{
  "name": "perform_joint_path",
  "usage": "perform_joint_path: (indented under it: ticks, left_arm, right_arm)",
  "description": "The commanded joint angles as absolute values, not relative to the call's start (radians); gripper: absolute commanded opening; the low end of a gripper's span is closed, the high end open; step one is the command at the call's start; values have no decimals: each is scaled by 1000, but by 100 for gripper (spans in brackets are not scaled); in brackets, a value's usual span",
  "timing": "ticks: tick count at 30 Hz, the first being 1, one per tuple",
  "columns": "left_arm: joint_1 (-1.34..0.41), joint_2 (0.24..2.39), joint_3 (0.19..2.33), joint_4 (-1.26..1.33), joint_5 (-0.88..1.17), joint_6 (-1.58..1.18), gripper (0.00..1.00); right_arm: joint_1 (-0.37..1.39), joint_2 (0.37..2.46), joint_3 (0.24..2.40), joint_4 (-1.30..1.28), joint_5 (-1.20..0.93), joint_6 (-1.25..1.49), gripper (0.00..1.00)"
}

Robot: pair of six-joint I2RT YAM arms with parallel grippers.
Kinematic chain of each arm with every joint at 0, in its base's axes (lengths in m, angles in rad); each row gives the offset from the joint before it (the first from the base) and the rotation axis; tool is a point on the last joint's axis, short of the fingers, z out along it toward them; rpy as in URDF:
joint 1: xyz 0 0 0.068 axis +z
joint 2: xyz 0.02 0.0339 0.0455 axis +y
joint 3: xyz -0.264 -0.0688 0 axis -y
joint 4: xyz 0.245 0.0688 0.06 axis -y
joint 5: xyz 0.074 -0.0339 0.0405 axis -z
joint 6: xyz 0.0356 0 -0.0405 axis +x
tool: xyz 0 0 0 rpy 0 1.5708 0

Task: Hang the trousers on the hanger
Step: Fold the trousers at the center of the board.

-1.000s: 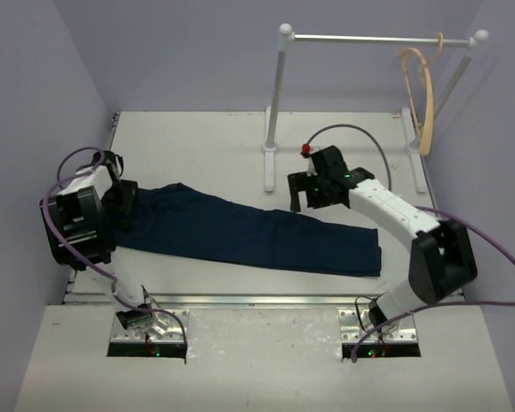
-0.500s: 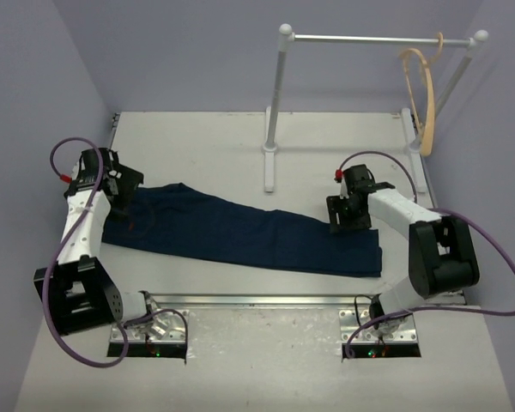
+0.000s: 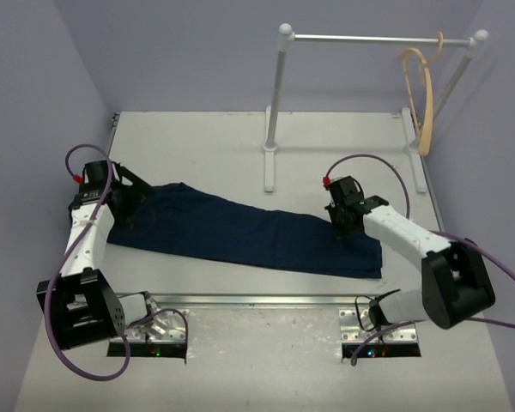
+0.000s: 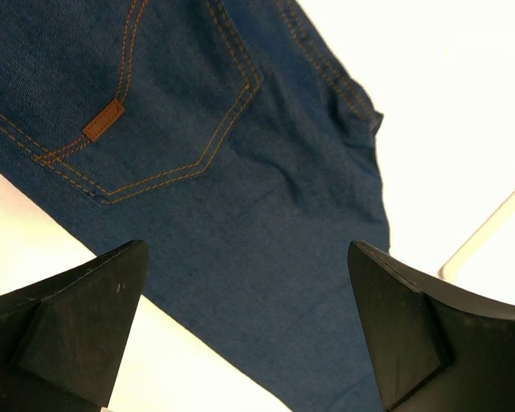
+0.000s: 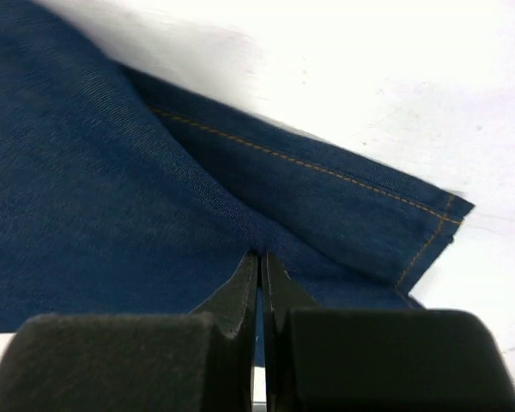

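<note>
Right gripper (image 3: 343, 225), spread above the leg a second earlier, is now pinched shut on the jeans (image 3: 240, 232) by the hem corner. Left gripper (image 3: 124, 210), since swung inward, hovers wide open over the back pocket. The jeans lie flat across the table (image 3: 206, 146). The wooden hanger (image 3: 421, 94) hangs unmoved on the white rail (image 3: 369, 39).

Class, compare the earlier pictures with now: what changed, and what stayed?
The right claw swung rightward to the leg end of the dark navy denim trousers, dropped and pinched the cloth shut. The left claw stayed open over the back pocket while its arm unfolded. Unmoved: trousers flat, light wooden hanger on the white metal rail.
</note>
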State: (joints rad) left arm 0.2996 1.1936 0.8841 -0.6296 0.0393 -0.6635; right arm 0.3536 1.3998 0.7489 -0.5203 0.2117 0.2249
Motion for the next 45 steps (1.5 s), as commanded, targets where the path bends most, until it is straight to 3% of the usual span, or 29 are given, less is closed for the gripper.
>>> perform_joint_path:
  ticks: [1,5,11,14,17,30,36,43,45]
  left_arm:
    - [292,1192,852,-574,58,-617,100]
    - [293,1175,836,-566,60,-618,100]
    - [291,1167,837,-566,83,-621,100]
    - [291,1157,825,-561,81,-620,100]
    - [293,1151,809,-559,93,-620,100]
    - [293,1163,804,-558,72,-606,100]
    - [292,1200,796,-551,85,-601,100]
    - [292,1178,813,-561,156,-612,100]
    - [291,1159,820,-568,170,-614,100]
  right_arm:
    - [522,1273,689,-488,393,325,1]
    - [644,1241,566,-527,336,521,20]
    - [675,1097,405,-405,63,612,29]
    - [673,1010,439,-478,76,624,50]
    - [659,949,512,-559,226,621,56]
    - [286,1053,535,-597,194,574,56]
    - [191,1010,475,-607,141,616,60]
    - [158,1122,488,-656,162,657,45]
    - [145,1164,492,-662,157,664,45]
